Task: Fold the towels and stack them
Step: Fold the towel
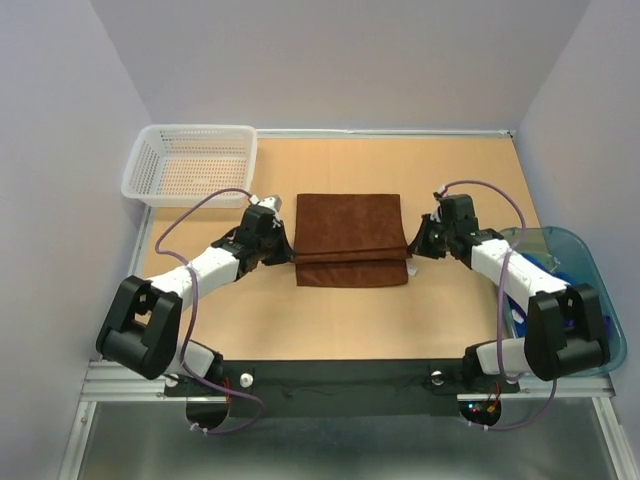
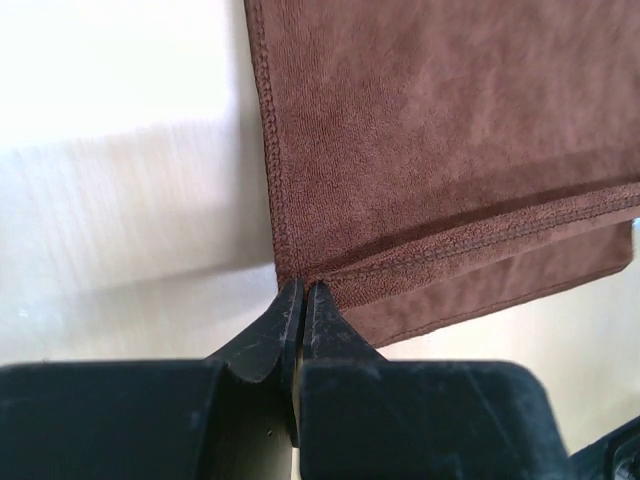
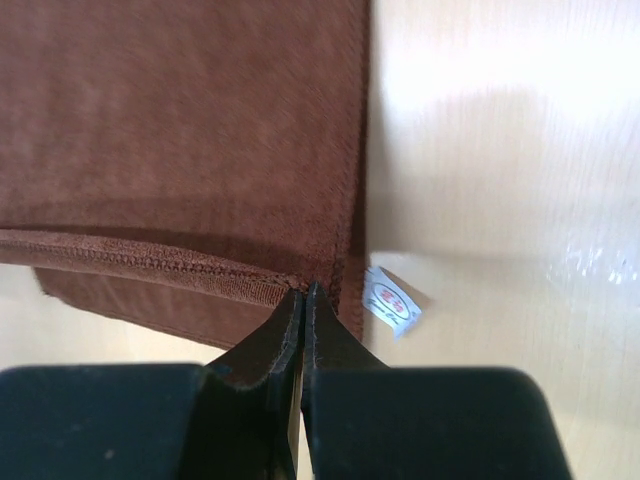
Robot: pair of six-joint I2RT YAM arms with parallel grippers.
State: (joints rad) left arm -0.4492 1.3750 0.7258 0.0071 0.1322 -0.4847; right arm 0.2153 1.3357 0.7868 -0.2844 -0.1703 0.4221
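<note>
From above, we see a white plastic basket (image 1: 195, 129) at the far left of a wooden counter (image 1: 350, 330). Next comes the left gripper (image 1: 283, 250), its fingers pressed together and pinching the left near corner of the top layer of a brown towel (image 1: 350, 235); the left wrist view shows that left gripper (image 2: 303, 290) closed right on the stitched hem. The brown towel lies flat in the middle of the counter, folded once, with the lower layer showing as a strip past the upper hem on the near side. At its right near corner the right gripper (image 3: 303, 292) is likewise clamped on the hem, beside a small white label (image 3: 392, 305). Far right sits a clear blue tub (image 1: 548, 236); we cannot make out its contents. We judge the first fold of this towel to be in hand. The next move calls for both arms to work evenly, keeping the hem taut and square to the layer below before letting go.
</note>
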